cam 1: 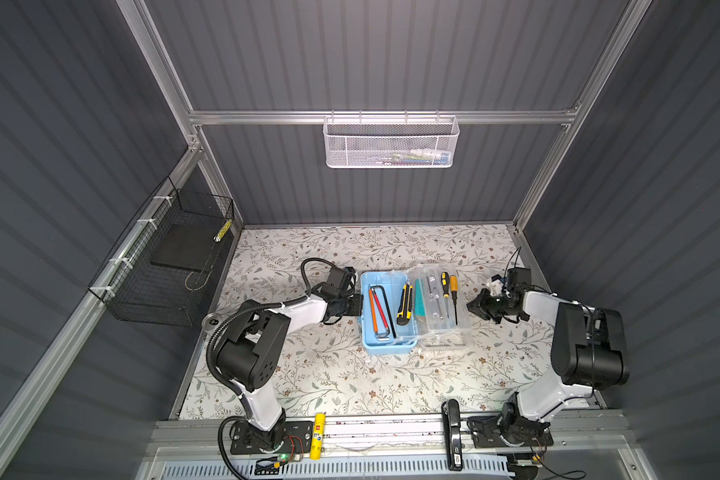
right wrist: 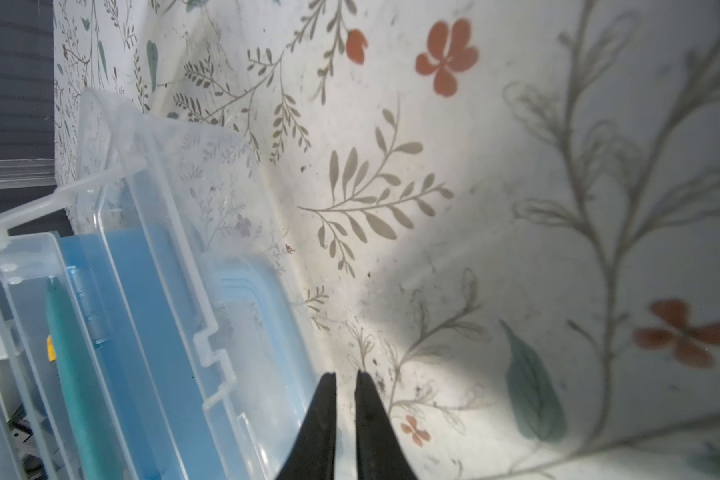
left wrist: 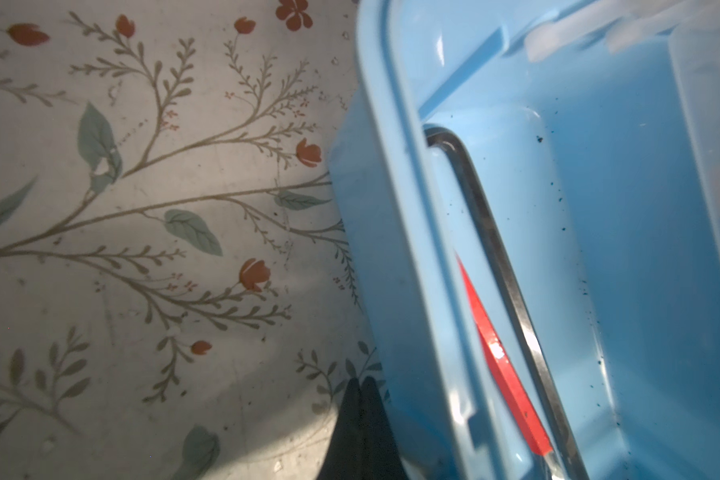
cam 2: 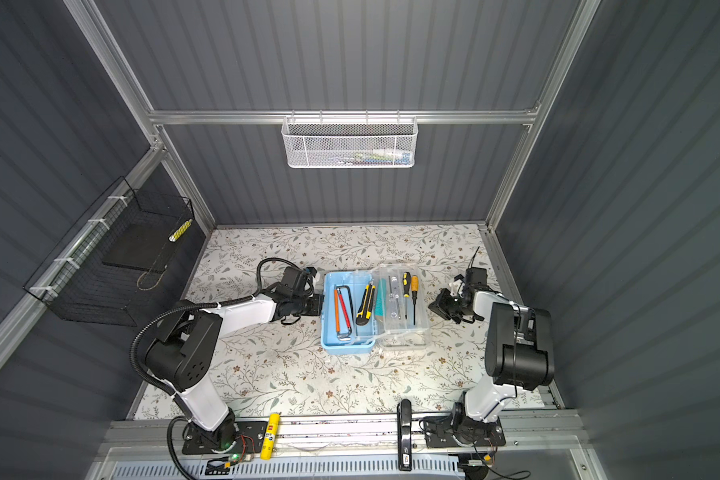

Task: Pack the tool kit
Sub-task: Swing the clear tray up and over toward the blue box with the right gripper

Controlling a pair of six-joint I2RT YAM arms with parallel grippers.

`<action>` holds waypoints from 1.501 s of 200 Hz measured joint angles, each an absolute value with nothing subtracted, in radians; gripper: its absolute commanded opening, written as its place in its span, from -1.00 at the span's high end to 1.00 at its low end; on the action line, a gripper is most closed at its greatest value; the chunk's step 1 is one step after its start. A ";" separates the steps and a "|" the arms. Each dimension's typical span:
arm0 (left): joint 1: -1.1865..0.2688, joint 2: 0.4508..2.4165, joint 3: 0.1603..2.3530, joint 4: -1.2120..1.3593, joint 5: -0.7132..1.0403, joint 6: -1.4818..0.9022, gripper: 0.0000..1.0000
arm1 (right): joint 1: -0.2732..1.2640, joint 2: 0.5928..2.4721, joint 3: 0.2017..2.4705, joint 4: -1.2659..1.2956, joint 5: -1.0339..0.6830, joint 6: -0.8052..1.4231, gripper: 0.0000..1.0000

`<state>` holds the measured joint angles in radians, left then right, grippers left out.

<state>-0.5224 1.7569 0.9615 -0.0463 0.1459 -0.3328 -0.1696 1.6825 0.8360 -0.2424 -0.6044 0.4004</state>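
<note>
The tool kit's light-blue box (cam 1: 389,349) (cam 2: 350,348) stands open mid-table. Inside lie hex keys (cam 1: 380,309) (cam 2: 344,307) and a yellow-black utility knife (cam 1: 405,303) (cam 2: 366,304). Its clear lid (cam 1: 443,332) (cam 2: 404,336) is folded out to the right, with screwdrivers (cam 1: 453,286) (cam 2: 413,286) resting on it. My left gripper (cam 1: 356,306) (left wrist: 360,379) is shut and empty against the box's left wall (left wrist: 395,208). My right gripper (cam 1: 472,306) (right wrist: 346,372) hovers just right of the lid (right wrist: 208,232). It is shut but for a thin slit, and it holds nothing.
A white mesh basket (cam 1: 389,143) hangs on the back wall and a black wire basket (cam 1: 167,266) on the left wall. On the front rail lie a yellow glue stick (cam 1: 319,436) and a black tool (cam 1: 454,436). Both arm bases stand at the front edge.
</note>
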 measured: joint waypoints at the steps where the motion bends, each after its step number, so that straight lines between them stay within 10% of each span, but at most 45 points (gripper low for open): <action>1: -0.522 1.757 0.961 -0.046 0.147 -0.333 1.00 | -0.169 1.683 0.836 -0.242 -0.606 0.401 0.72; 300: -0.504 1.754 0.953 -0.028 0.169 -0.332 1.00 | -0.165 1.477 0.838 -0.281 -0.888 0.422 0.74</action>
<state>-0.5037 1.7538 0.9535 -0.0284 0.1688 -0.3321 -0.1646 1.4769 0.8379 -0.2810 -0.8875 0.4225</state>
